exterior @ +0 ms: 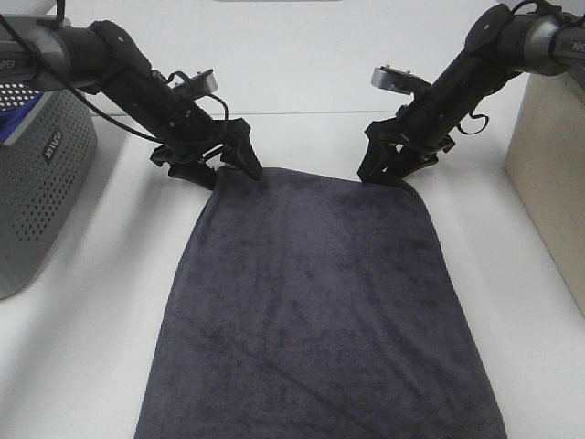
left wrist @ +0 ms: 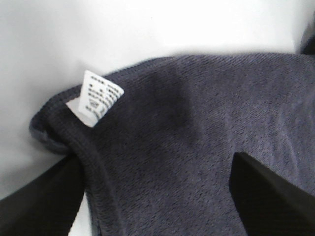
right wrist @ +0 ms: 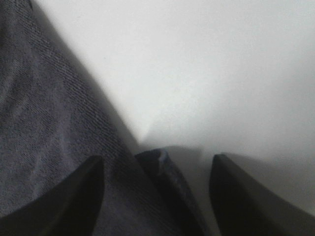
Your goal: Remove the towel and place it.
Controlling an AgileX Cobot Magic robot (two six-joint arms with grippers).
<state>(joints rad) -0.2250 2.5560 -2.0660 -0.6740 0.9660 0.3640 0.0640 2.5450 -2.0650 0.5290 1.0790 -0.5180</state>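
Note:
The dark charcoal towel point(exterior: 320, 302) lies spread flat on the white table point(exterior: 91, 347), running from the far middle to the near edge of the exterior view. My left gripper point(exterior: 230, 174) is down at its far left corner, open. In the left wrist view its fingers point(left wrist: 39, 196) straddle the cloth point(left wrist: 197, 137) near the pale tag point(left wrist: 96, 96). My right gripper point(exterior: 384, 176) sits at the far right corner, also open. A small raised fold of the towel's corner point(right wrist: 162, 172) shows between its fingers point(right wrist: 251, 196) in the right wrist view.
A grey perforated basket point(exterior: 37, 183) stands at the left edge with a blue cloth point(exterior: 14, 123) inside. A beige box point(exterior: 548, 165) stands along the right side. Bare white table shows on both sides of the towel.

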